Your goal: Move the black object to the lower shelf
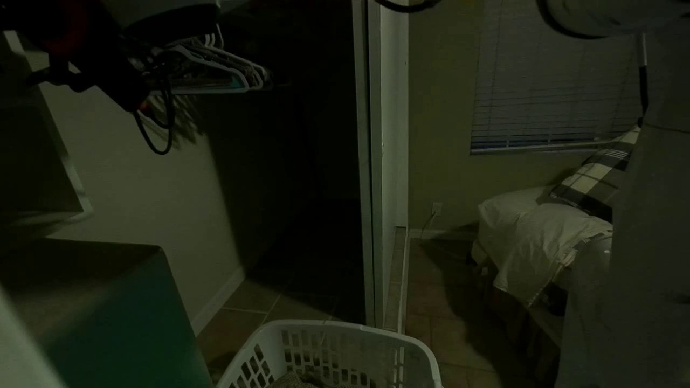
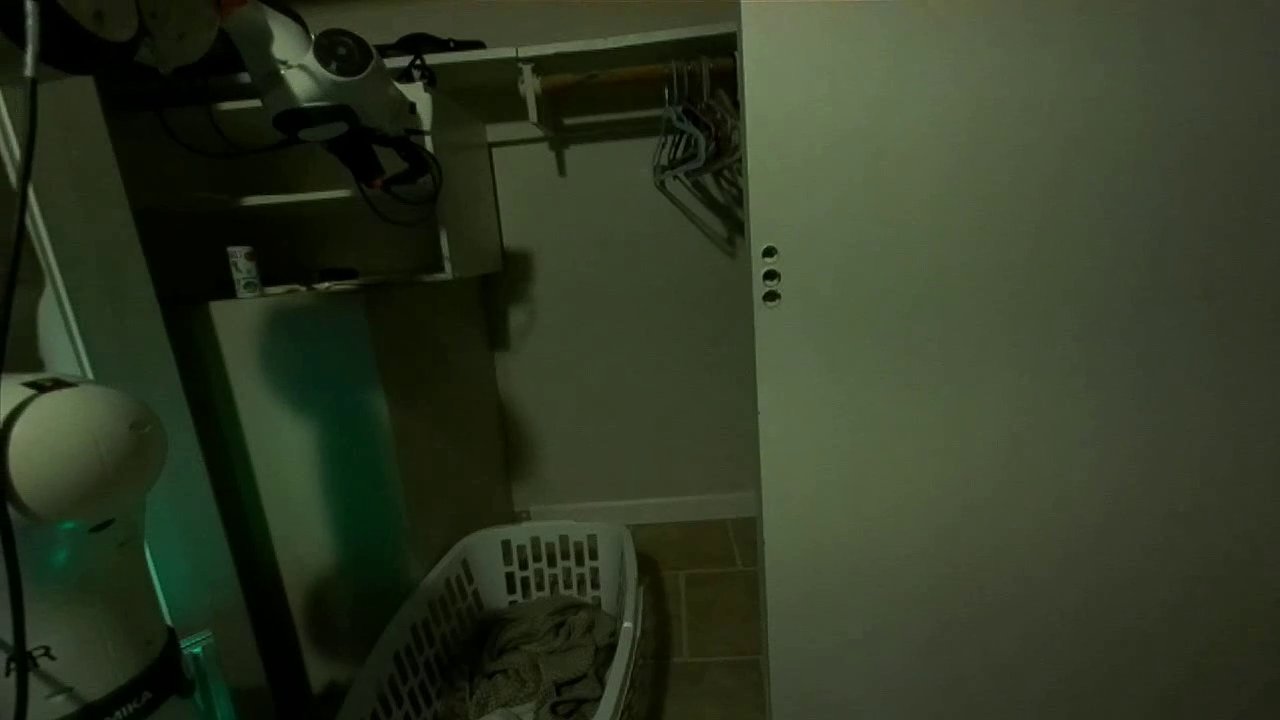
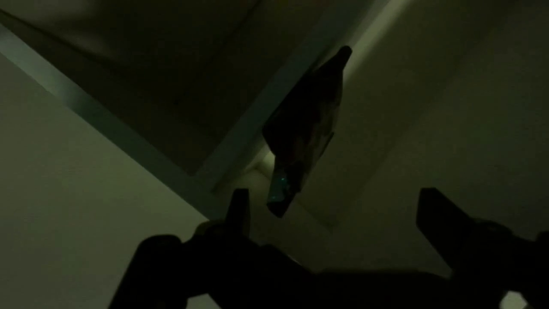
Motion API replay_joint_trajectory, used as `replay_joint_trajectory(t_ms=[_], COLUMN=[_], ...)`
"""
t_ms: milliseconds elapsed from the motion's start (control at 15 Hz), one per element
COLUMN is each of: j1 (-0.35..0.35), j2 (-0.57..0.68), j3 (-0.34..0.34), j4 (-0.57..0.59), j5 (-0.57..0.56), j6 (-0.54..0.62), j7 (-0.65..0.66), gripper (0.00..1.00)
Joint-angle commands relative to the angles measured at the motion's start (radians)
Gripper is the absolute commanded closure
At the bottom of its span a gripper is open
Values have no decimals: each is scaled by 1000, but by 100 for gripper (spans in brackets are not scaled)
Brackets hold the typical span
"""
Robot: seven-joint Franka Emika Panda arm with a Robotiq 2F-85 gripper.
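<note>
The black thing [image 3: 305, 122] lies up on the top shelf [image 2: 480, 55] and the robot's gripper [image 3: 336, 195] is spread wide with nothing in it, so the whole job looks left to do: grab the thing, bring it down, put it on the lower shelf [image 2: 405, 280].

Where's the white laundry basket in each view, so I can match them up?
In an exterior view: the white laundry basket is at bottom centre, cut off by the lower edge.
In an exterior view: the basket is at the bottom, left of centre.
Wrist view: not in this picture.
Shared landmark: the hangers, high in both exterior views.
</note>
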Motion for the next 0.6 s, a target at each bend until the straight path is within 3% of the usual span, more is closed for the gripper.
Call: replay_joint_trajectory(t_ms=[0, 533], j1=[4, 2], j2=[66, 127], j3=[1, 7], j4=[76, 118], j5=[62, 65], j6=[-13, -57], j7=[-80, -155], gripper=[0, 0])
